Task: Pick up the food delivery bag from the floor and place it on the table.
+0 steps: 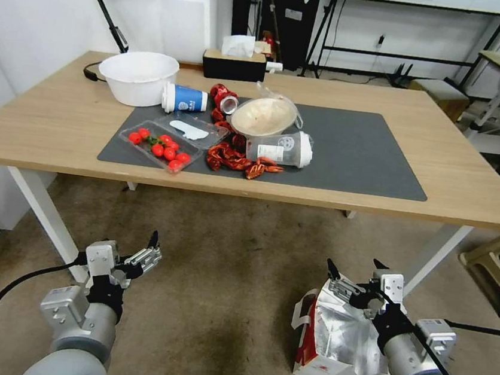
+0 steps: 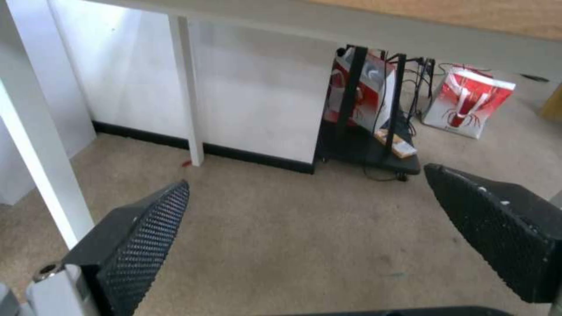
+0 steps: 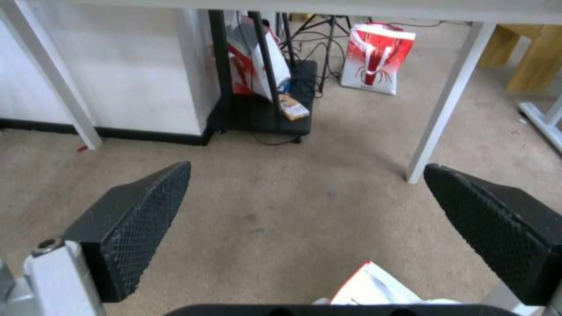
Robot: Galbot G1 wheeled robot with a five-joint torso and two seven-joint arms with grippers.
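The food delivery bag is standing on the floor in front of the table, its foil-lined mouth lying just beneath the right gripper, whose fingers are spreading wide with nothing between them. The left gripper is hovering well apart from the bag, its fingers also gaping over bare carpet
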